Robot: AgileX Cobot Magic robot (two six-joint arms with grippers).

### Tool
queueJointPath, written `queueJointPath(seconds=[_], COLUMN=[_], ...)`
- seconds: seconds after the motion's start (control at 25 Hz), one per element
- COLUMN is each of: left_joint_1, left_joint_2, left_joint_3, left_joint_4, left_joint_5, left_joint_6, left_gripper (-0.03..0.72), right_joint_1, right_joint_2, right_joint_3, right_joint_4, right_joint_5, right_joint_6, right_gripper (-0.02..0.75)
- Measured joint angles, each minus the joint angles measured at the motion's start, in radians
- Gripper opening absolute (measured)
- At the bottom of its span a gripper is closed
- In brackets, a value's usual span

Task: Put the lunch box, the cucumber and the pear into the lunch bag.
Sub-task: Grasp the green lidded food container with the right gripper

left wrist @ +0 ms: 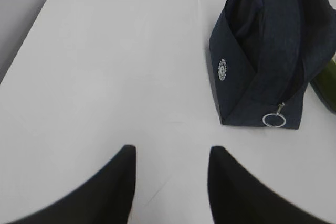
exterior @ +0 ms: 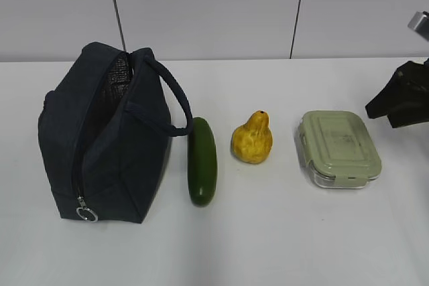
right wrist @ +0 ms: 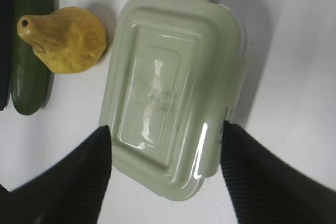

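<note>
The navy lunch bag (exterior: 100, 138) stands at the left with its zipper open and its silver ring pull (exterior: 86, 214) low at the front. The dark green cucumber (exterior: 202, 162) lies just right of the bag. The yellow pear (exterior: 253, 138) stands upright beside the cucumber. The lunch box (exterior: 340, 149) with its sage-green lid sits further right. My right gripper (exterior: 395, 102) is open, above and to the right of the lunch box. In the right wrist view its fingers frame the box (right wrist: 173, 87) without touching it. My left gripper (left wrist: 170, 150) is open and empty over bare table, left of the bag (left wrist: 262, 66).
The white table (exterior: 268, 232) runs back to a grey panelled wall (exterior: 214, 5). In the left wrist view the table's left edge (left wrist: 21, 45) shows. The bag's strap handle (exterior: 175, 102) loops over toward the cucumber.
</note>
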Motion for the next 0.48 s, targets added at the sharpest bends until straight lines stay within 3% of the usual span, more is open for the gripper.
queueJointPath(seconds=[0.16, 0.48], left_joint_1=[0.0, 0.0], left_joint_2=[0.0, 0.0], left_joint_3=[0.0, 0.0], left_joint_4=[0.0, 0.0], left_joint_5=[0.0, 0.0], left_joint_6=[0.0, 0.0], left_gripper=[0.276, 0.276], right_joint_1=[-0.006, -0.038], right_joint_2=[0.043, 0.126], right_joint_3=[-0.005, -0.046], right_joint_4=[-0.002, -0.006], right_joint_5=[0.002, -0.005], right_joint_6=[-0.004, -0.008], right_gripper=[0.579, 0.583])
